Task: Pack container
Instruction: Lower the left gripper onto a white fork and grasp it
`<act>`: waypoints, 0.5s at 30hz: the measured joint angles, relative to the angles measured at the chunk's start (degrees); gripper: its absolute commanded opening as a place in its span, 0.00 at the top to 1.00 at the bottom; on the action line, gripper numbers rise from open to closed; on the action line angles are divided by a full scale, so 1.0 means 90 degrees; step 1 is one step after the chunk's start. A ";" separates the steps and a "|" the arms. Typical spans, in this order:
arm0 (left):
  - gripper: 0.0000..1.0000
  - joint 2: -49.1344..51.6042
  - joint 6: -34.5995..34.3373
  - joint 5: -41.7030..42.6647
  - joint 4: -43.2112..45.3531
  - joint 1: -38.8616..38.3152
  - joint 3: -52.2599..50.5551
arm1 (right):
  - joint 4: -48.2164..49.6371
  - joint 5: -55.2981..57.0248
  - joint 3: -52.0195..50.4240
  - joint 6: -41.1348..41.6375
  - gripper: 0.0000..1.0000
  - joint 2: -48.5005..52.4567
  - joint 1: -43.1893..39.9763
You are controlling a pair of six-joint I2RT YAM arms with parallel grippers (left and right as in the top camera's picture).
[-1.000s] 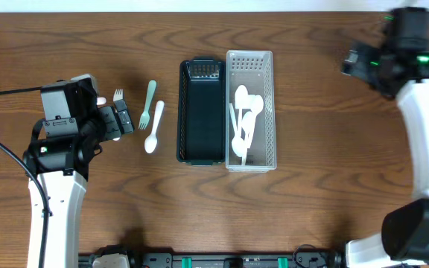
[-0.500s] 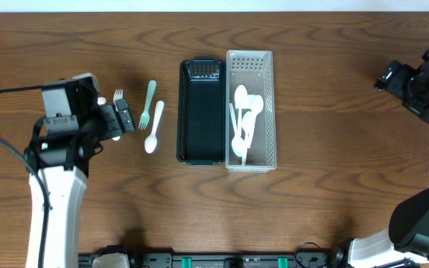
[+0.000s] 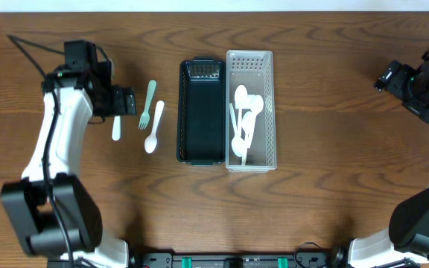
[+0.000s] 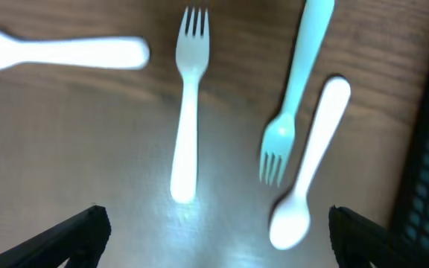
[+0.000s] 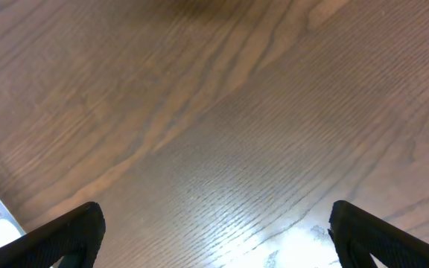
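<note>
The table (image 3: 334, 149) is brown wood-grain, the tray (image 3: 202, 112) black, the basket (image 3: 250, 56) white, one fork (image 3: 149, 100) mint-green.

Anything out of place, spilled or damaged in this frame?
Nothing spilled or damaged. Only unpacked cutlery: a white plastic fork, a mint-green plastic fork, a white plastic spoon and another blurred white utensil lie loose on the wooden table, left of the empty black plastic tray.

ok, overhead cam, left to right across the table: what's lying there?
white fork → green fork → white spoon → dark tray → white basket. The white spoon lies just right of the green fork.
</note>
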 measured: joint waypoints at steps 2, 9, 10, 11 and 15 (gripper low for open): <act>0.09 0.0294 0.0163 -0.0046 0.0192 0.0000 0.0124 | 0.0002 0.0000 0.0000 0.0000 0.01 0.0000 0.0000; 0.14 0.1219 0.0532 -0.0097 0.0622 0.0000 0.0143 | 0.0000 0.0000 0.0000 0.0000 0.01 0.0000 0.0000; 0.14 0.1290 0.0590 -0.0109 0.0641 0.0000 0.0143 | 0.0000 0.0000 0.0000 0.0000 0.01 0.0000 0.0000; 0.14 0.1365 0.0624 -0.0141 0.0675 0.0000 0.0143 | 0.0000 0.0000 0.0000 0.0000 0.01 0.0000 0.0000; 0.17 0.1513 0.0733 -0.0265 0.0750 0.0010 0.0143 | 0.0000 0.0000 0.0000 0.0000 0.01 0.0000 0.0000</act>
